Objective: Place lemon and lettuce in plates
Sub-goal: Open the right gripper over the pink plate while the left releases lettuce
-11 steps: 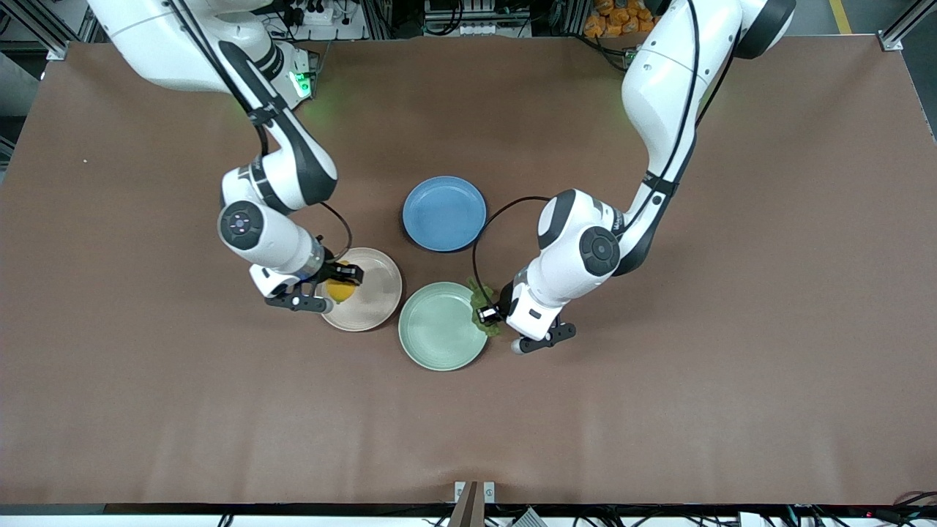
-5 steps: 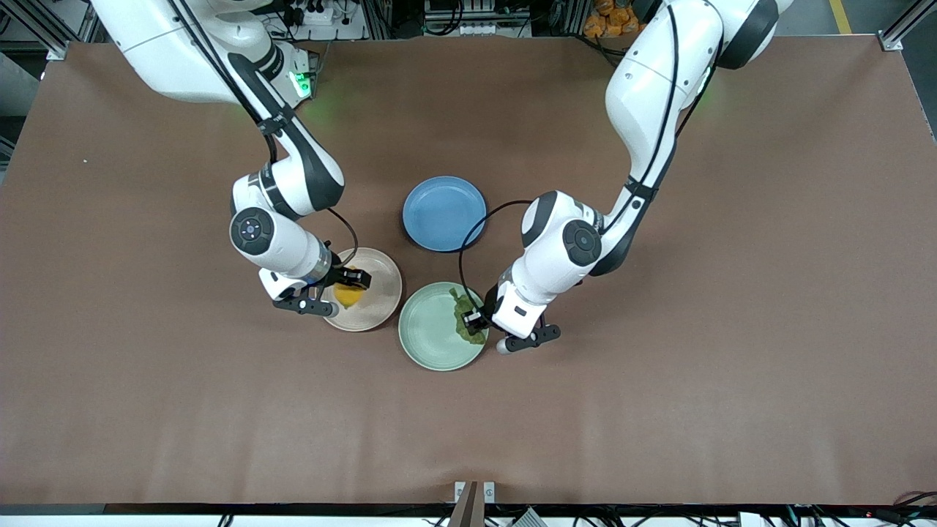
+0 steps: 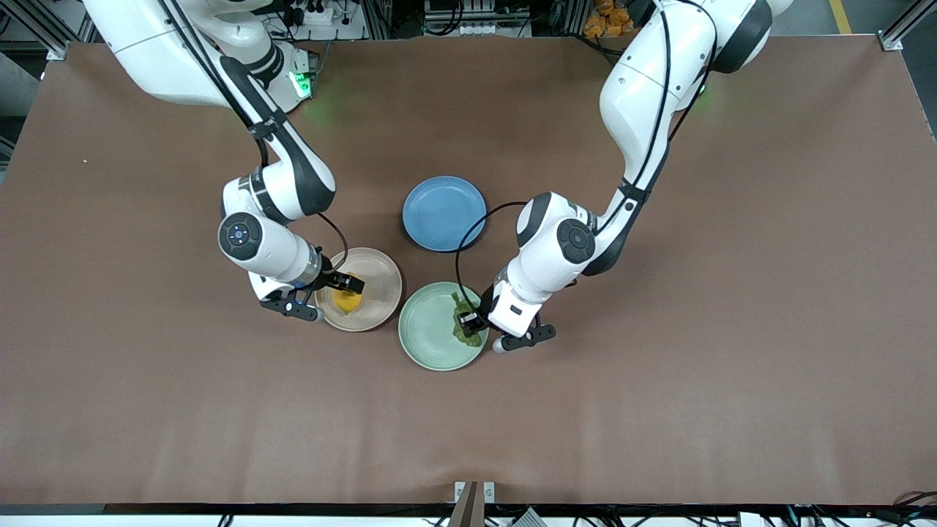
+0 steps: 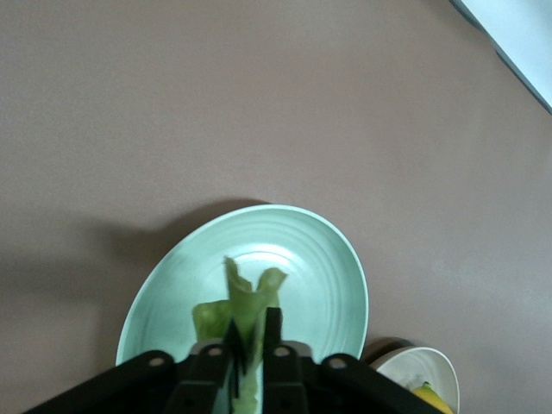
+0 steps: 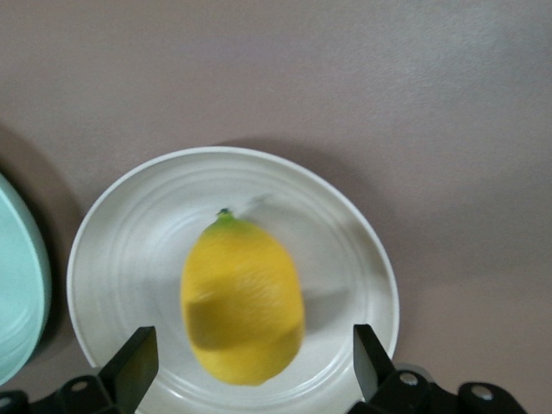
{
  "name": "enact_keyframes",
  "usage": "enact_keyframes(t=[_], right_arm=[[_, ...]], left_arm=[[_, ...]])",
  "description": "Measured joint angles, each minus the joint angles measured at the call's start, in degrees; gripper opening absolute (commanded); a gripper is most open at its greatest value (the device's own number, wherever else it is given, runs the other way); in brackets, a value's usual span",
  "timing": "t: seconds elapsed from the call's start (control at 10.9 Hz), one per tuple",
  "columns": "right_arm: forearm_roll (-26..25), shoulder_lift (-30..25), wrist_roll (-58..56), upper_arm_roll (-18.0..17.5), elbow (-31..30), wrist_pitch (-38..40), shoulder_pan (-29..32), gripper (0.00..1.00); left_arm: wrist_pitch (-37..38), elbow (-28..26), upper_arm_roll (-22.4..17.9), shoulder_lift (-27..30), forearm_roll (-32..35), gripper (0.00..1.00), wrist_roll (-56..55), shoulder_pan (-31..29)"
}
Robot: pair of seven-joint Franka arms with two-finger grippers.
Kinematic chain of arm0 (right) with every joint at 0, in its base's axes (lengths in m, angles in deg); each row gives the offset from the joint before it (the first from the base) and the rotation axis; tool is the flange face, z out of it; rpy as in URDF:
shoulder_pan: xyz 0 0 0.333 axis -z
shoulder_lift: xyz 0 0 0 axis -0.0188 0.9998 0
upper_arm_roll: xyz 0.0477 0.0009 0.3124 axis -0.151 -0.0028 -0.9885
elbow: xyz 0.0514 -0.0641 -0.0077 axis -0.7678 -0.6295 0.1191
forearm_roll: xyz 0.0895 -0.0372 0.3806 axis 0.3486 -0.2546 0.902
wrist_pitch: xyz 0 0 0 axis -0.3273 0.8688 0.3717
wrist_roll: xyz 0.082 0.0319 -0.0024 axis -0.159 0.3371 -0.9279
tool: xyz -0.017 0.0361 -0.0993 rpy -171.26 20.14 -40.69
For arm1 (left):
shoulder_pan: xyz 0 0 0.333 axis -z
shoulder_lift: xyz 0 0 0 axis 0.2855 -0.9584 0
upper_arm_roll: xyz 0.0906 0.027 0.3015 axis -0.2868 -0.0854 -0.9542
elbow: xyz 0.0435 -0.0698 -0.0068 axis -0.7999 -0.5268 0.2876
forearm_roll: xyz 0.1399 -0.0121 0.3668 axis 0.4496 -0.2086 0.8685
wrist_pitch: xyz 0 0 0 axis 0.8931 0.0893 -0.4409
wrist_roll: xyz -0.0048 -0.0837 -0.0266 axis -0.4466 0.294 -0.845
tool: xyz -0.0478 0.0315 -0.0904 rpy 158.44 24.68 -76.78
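Note:
The lemon (image 5: 241,297) lies on the beige-pink plate (image 5: 345,250), free between the wide-apart fingers of my open right gripper (image 5: 250,362). In the front view that gripper (image 3: 342,291) hovers low over the plate (image 3: 382,282), with the lemon (image 3: 348,302) under it. My left gripper (image 4: 252,345) is shut on the lettuce (image 4: 246,297), a pale green ruffled leaf pinched between narrow jaws over the mint green plate (image 4: 302,259). From the front, the lettuce (image 3: 465,328) and left gripper (image 3: 468,320) sit over the part of the green plate (image 3: 432,329) toward the left arm's end.
A blue plate (image 3: 443,213) lies farther from the front camera than the other two, between both arms. The beige and green plates almost touch. Brown table (image 3: 659,410) surrounds them.
My right gripper has opened and let the lemon go onto the beige plate. My left gripper has carried the lettuce from the green plate's rim to over its inside.

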Motion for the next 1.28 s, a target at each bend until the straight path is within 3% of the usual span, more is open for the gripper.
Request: enact_keyframes(t=[0.91,1.28], right_arm=[[-0.16,-1.77,-13.88,0.07,-4.83,0.98,6.86,1.0],[-4.57,-4.28,-14.49,0.19,-9.21,-0.54,8.52,1.0]], left_arm=[[1.73,1.09,-0.28,0.08,-0.01,1.0,-0.17,-0.35],[6.95,1.56,-1.15,0.66,0.0,1.0,-0.17,-0.55]])
